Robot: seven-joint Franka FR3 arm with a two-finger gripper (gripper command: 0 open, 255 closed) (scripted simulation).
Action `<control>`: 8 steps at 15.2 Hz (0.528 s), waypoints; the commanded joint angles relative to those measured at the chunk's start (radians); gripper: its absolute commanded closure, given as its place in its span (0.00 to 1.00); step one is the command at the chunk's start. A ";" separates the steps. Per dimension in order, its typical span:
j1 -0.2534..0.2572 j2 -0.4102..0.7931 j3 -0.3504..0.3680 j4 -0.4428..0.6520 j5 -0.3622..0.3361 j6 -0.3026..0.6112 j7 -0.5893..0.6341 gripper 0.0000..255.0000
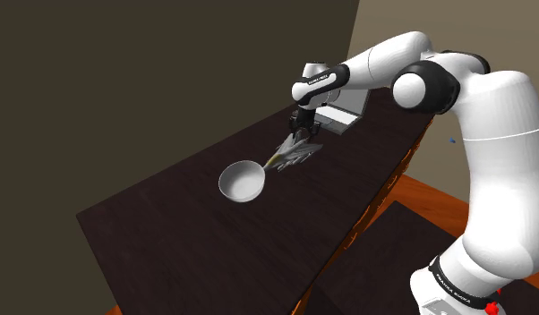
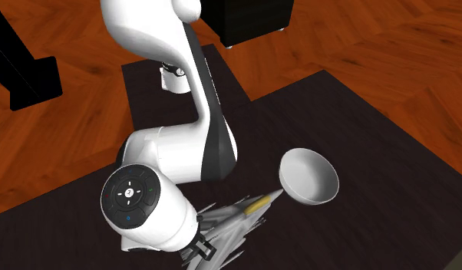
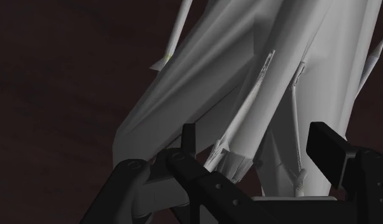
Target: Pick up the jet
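A grey jet [image 1: 291, 154] with a yellow canopy lies on the dark table [image 1: 169, 233], its nose next to a white bowl [image 1: 243, 181]. My gripper [image 1: 301, 134] is down over the jet's rear end. In the wrist view the gripper [image 3: 257, 149] is open, and its fingers [image 3: 329, 149] stand on either side of the jet's [image 3: 247, 83] tail section with small gaps to its sides. From the second exterior view, the jet [image 2: 235, 222] lies partly under my wrist, nose toward the bowl [image 2: 308, 176].
A grey boxy object [image 1: 341, 116] stands on the table just behind the gripper, near the wall. The table's edge [image 1: 366, 215] runs along the side toward my stand, with wooden floor [image 2: 375, 46] beyond.
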 commanded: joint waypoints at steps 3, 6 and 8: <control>0.001 -0.016 0.000 0.000 -0.001 -0.016 0.002 1.00; 0.001 -0.035 -0.001 0.009 -0.003 -0.046 0.005 1.00; 0.001 -0.047 -0.002 0.017 -0.004 -0.066 0.007 1.00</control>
